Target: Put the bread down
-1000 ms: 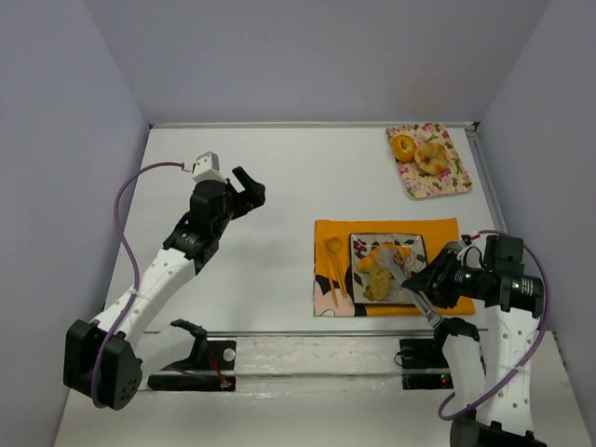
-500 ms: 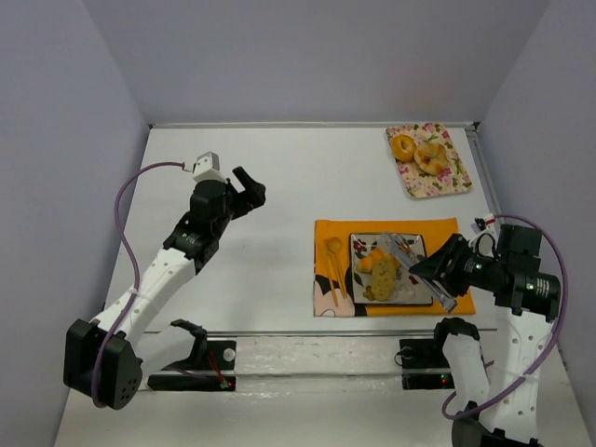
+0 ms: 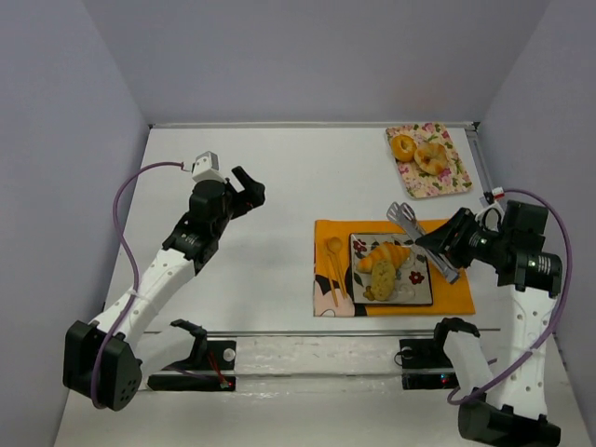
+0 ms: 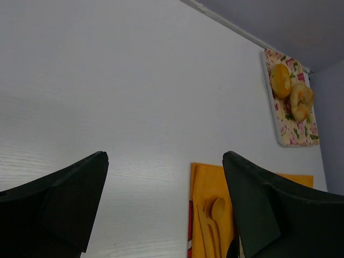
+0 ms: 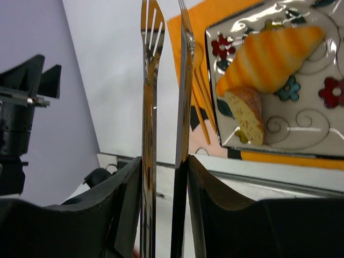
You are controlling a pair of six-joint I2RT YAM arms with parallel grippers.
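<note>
The bread lies on a square flowered plate (image 3: 416, 279) (image 5: 301, 129): a golden ridged croissant (image 3: 384, 253) (image 5: 271, 51) with a tan speckled slice (image 3: 380, 277) (image 5: 244, 114) against its near end. My right gripper (image 3: 453, 244) (image 5: 164, 166) is shut on metal tongs (image 3: 413, 224) (image 5: 164, 80). The tongs' tips hang slightly apart, above the plate's far right corner, with nothing between them. Far to the left, my left gripper (image 3: 250, 191) (image 4: 164, 161) is open and empty above bare table.
The plate rests on an orange mat (image 3: 447, 228) (image 4: 204, 183) beside a wooden spoon and fork (image 3: 332, 265) (image 4: 217, 209). A floral tray (image 3: 438, 184) (image 4: 294, 126) at the back right holds a ring pastry (image 3: 432, 158) and a round bun (image 3: 403, 146).
My right arm has drawn the tongs up and off the plate toward the far right. The croissant and slice now lie uncovered on the plate. The left arm has not moved.
</note>
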